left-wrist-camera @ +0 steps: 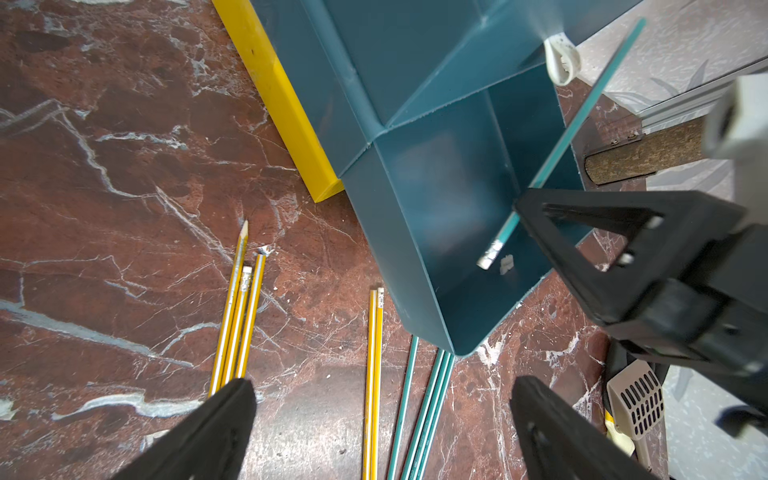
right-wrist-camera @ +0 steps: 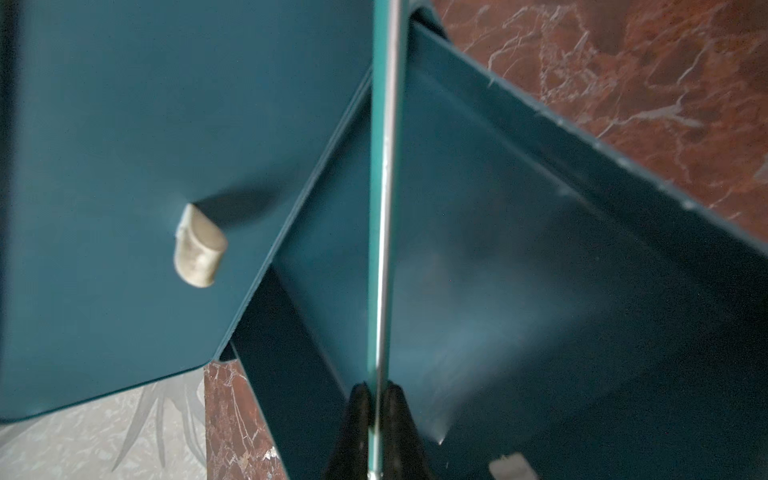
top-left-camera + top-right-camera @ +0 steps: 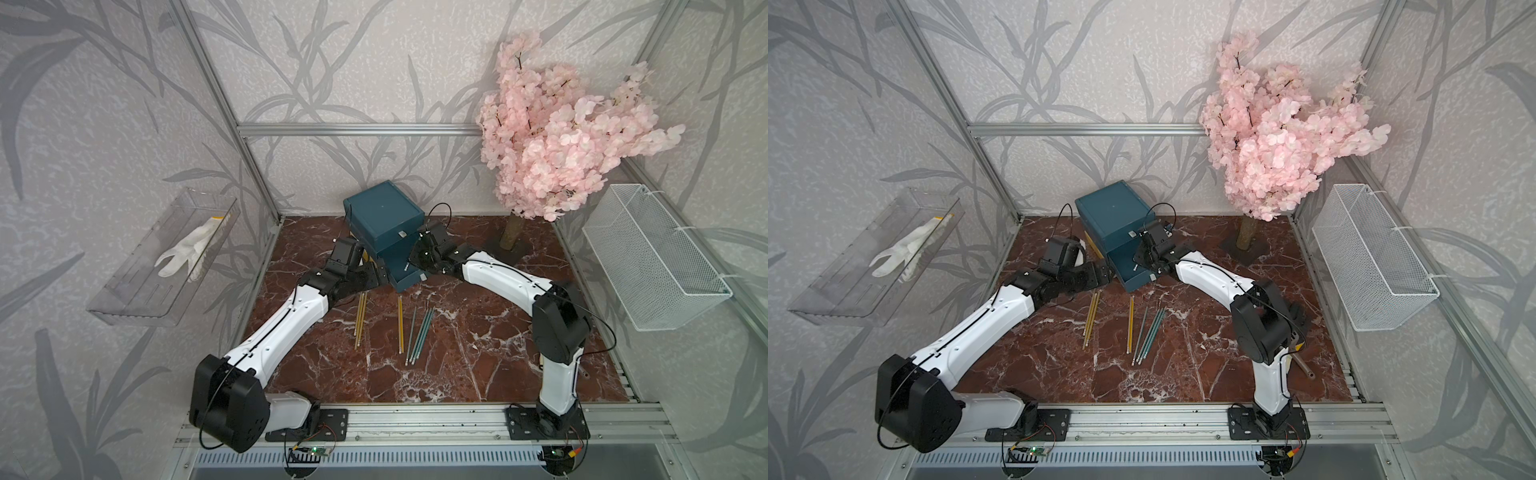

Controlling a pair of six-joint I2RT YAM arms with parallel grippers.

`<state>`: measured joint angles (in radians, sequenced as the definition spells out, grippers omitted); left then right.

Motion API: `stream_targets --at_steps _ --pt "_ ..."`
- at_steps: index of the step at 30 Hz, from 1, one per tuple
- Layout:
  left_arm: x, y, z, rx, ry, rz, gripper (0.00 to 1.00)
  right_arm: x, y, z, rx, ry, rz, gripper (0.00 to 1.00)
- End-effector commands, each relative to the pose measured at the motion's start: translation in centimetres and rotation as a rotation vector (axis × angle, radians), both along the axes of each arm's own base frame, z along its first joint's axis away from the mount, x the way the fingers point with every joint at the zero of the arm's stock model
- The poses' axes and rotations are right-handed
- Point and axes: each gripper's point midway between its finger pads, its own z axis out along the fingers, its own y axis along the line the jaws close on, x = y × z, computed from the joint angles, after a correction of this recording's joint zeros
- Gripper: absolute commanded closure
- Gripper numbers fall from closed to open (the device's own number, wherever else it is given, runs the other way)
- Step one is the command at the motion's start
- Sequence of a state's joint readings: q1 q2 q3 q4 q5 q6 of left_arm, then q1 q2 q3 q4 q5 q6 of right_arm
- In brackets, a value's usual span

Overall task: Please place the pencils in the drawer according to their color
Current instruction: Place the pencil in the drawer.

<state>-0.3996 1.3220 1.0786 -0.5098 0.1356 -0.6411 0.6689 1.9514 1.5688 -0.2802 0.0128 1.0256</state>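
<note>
Red-marble tabletop point(image 3: 457, 353) filled the cell floor in both top views. One drawer point(image 3: 382, 216) stood at 12 o'clock, with one teal tier point(image 3: 405, 280) pulled out toward 6. Loose pencils lay near the middle: three yellow pencils point(image 3: 360, 320) at the drawer's 7 o'clock, two more yellow point(image 3: 400, 324) at its 6, and about four teal pencils point(image 3: 419, 336) just beside those. The left gripper point(image 3: 378, 274) sat at the drawer's 8 o'clock side and the right gripper point(image 3: 411, 259) at its 4.

From the left wrist, the left gripper point(image 1: 380, 432) was spread wide and held nothing. It hung over the yellow bunches of three point(image 1: 239, 316) and two point(image 1: 374, 374). The right gripper point(image 1: 521, 205) was clenched on a single teal pencil point(image 1: 569, 129), whose eraser end hung inside the open tier point(image 1: 457, 232).

From the right wrist, that gripper point(image 2: 377, 432) pinched the teal pencil point(image 2: 384, 208) over the tier point(image 2: 540, 291). One white pull tab point(image 2: 199, 245) showed on a closed front.
</note>
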Motion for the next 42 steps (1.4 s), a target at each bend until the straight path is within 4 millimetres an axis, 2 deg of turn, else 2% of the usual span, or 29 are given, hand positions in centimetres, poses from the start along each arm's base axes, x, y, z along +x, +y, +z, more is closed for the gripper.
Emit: stream_targets --at_steps 1,11,13,15,17,18,24,27,29,30,33,39,42 --pt "0.2 0.0 1.7 -0.011 -0.034 0.012 0.00 0.3 1.0 0.6 0.030 -0.015 0.012 1.00" --pt "0.2 0.1 1.2 -0.012 -0.032 0.017 0.00 -1.5 2.9 -0.6 0.038 0.028 0.073 1.00" --pt "0.2 0.1 1.2 -0.011 -0.031 0.017 0.00 -1.6 2.9 -0.5 0.035 0.028 0.077 0.88" --pt "0.2 0.0 1.1 -0.013 -0.031 0.015 0.00 -1.6 2.8 0.0 0.030 0.018 0.081 0.67" --pt "0.1 0.1 1.1 -0.011 -0.032 0.016 0.00 -1.6 2.6 0.6 0.022 0.006 0.084 0.55" --pt "0.1 0.1 1.1 -0.012 -0.032 0.016 0.00 -1.7 2.5 1.1 0.020 -0.003 0.086 0.53" --pt "-0.1 0.6 1.4 0.004 -0.050 0.025 0.00 -3.0 1.3 4.2 0.051 -0.058 0.076 0.51" --pt "-0.1 1.1 1.8 0.017 -0.066 0.039 0.00 -5.1 1.3 5.7 0.052 -0.109 0.061 0.51" --pt "-0.2 1.4 1.9 0.020 -0.074 0.049 0.00 -6.9 1.6 5.9 0.027 -0.138 0.048 0.51" --pt "-0.2 1.5 2.0 0.019 -0.075 0.054 0.00 -8.0 1.5 7.2 0.026 -0.179 0.035 0.51" --pt "-0.4 1.8 1.9 0.011 -0.074 0.071 0.00 -11.8 1.4 7.6 -0.076 -0.244 0.039 0.51" --pt "-0.4 2.0 1.8 0.001 -0.070 0.084 0.00 -17.3 -1.9 8.2 -0.340 -0.344 0.010 0.51" --pt "-0.5 2.0 1.6 0.001 -0.062 0.081 0.00 -19.7 -4.1 7.1 -0.414 -0.332 0.012 0.51"
